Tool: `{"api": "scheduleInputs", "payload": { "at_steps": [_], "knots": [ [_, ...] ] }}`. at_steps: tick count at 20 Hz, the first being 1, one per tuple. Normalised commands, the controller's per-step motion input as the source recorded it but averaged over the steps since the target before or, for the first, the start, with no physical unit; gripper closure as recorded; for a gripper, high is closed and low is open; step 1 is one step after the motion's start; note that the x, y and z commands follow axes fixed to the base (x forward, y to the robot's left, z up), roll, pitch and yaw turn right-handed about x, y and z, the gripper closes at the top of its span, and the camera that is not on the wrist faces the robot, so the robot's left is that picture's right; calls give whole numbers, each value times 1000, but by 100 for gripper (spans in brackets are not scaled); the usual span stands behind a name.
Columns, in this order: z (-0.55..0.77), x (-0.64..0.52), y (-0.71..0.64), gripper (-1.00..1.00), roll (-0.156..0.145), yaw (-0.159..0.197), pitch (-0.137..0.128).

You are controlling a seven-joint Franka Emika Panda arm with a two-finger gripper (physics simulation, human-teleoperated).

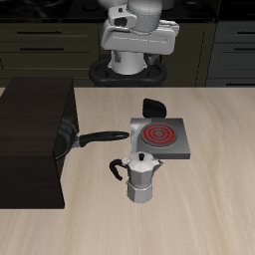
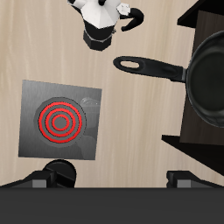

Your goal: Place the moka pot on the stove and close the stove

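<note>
Moka pot point(image 1: 142, 177) beside red-coiled stove point(image 1: 159, 138)

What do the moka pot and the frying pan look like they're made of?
The moka pot looks like polished metal: silvery faceted body with bright highlights, and black, probably plastic, knob and handle. The frying pan looks like matte dark metal or nonstick coating; uniformly black, faint sheen.

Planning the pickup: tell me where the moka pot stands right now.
The moka pot stands upright on the table, just in front of the stove, nearer the front edge, with the frying pan's handle close behind it.
</note>
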Motion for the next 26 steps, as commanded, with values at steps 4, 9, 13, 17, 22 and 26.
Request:
{"api": "scheduleInputs", "payload": {
  "at_steps": [4, 9, 13, 17, 22, 26],
  "knots": [
    [-140, -112, -106, -100, 29, -40, -10],
    [187, -177, -110, -100, -7, 15, -44],
    [344, -132, -167, -100, -34, 31, -61],
    [461, 122, -138, -100, -45, 3, -29],
    [167, 367, 47, -100, 2, 19, 33],
    [-55, 310, 64, -100, 5, 11, 33]
  ]
}}
